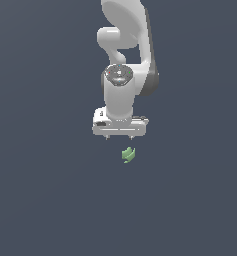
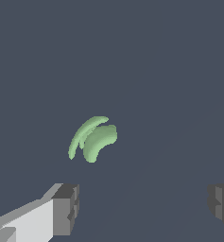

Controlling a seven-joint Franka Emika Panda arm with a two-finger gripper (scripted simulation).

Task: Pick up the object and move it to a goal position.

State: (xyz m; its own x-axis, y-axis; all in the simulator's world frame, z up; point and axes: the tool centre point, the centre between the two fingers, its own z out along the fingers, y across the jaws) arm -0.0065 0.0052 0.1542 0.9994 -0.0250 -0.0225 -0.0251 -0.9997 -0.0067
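- Plain dark grey-blue floor (image 1: 40,200) all round, flat and unmarked in both views.
- White arm (image 1: 122,50) coming down from the top of the exterior view, a little right of centre, with a dark strip along its right edge.
- Round grey flange (image 1: 119,75) with small red and green dots on the wrist, facing the camera.
- Gripper (image 1: 119,137) pointing straight down under the wrist: a wide white bar with two short dark tips poking out below.
- Jaws spread wide, nothing between them, nothing gripped.
- In the wrist view, left finger (image 2: 64,210) white with a grey pad, right finger (image 2: 222,205) only a grey pad at the picture's edge, a broad gap of bare floor between.
- Object (image 1: 128,154) on the floor just below the gripper in the exterior view, slightly right of the gripper's middle, closer to the right tip than the left.
- A clear gap visible between tips and object; no contact.
- Object (image 2: 92,138) small, light green, matte: two curved pieces side by side, a thin arc beside a thicker bent lump.
- Much narrower than the gripper bar.
- In the wrist view, object ahead of the fingers, nearer the left finger's line than the right, not between the pads.
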